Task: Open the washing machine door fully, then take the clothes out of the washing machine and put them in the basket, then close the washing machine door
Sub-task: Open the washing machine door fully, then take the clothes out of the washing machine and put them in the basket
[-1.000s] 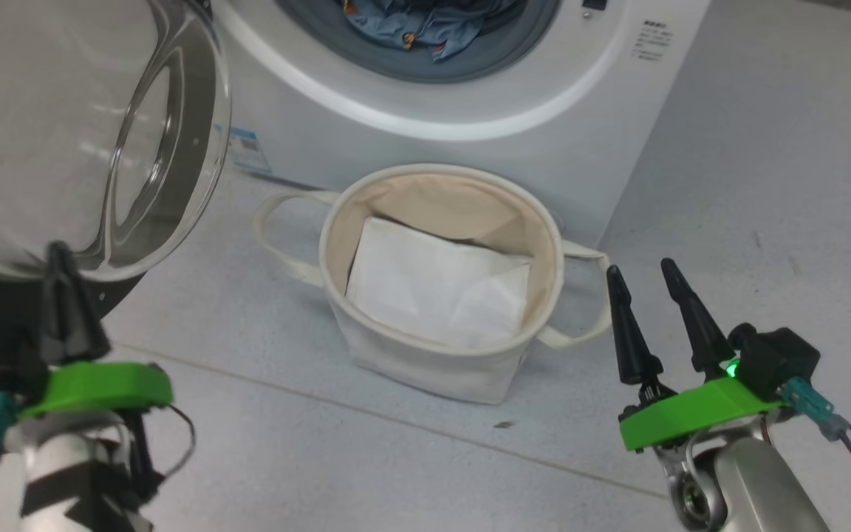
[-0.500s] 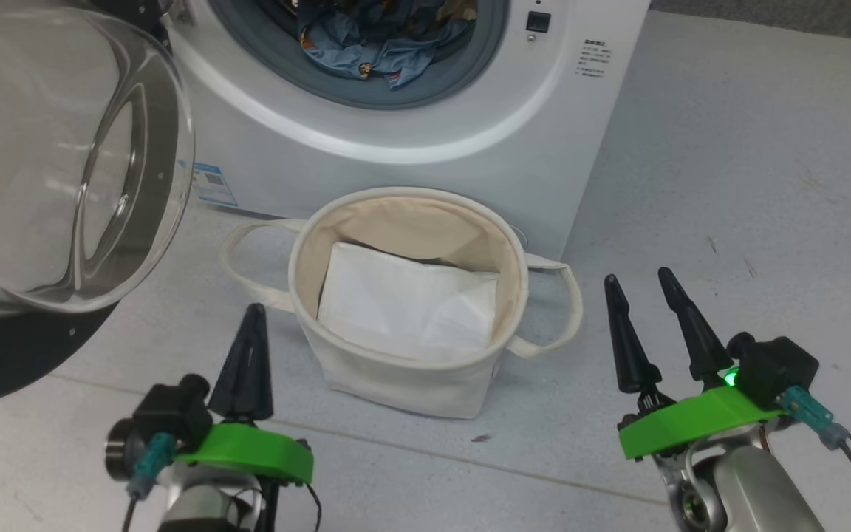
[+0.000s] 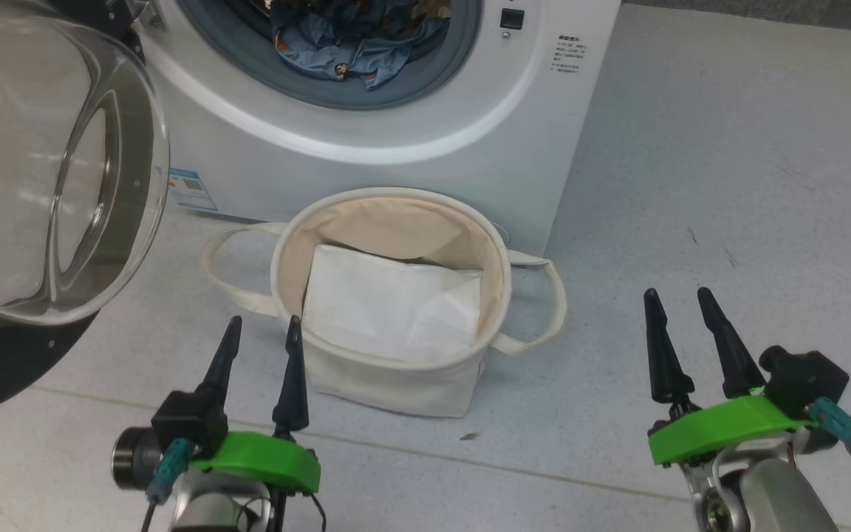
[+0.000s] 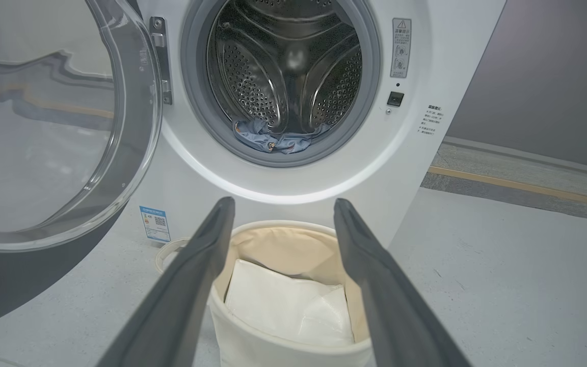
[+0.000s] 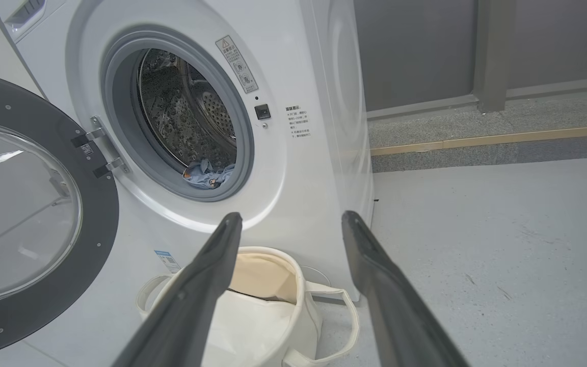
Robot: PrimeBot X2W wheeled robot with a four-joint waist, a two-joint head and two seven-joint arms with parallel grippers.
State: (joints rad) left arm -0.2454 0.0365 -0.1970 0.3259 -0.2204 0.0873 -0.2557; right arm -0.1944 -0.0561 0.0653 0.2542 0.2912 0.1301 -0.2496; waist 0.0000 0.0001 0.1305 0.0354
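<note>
Left end effector [image 3: 263,321] has released and withdrawn from the washing machine door [image 3: 41,185], now wide open; right end effector [image 3: 677,292] released, empty; clothes [image 3: 351,44] retrieval follows.

The left gripper [image 3: 264,321] has come away from the washing machine door [image 3: 49,185]. A second ago its fingers [image 3: 292,377] stood pressed together against the door's lower black rim. Half a second ago they were clear of it but not yet parted. Now they are spread apart, holding nothing, just beside the basket [image 3: 396,380] on its left. The head camera has also turned, so the washing machine [image 3: 396,159] and basket sit further left and lower in that view, with more of the clothes [image 3: 344,44] showing.
</note>
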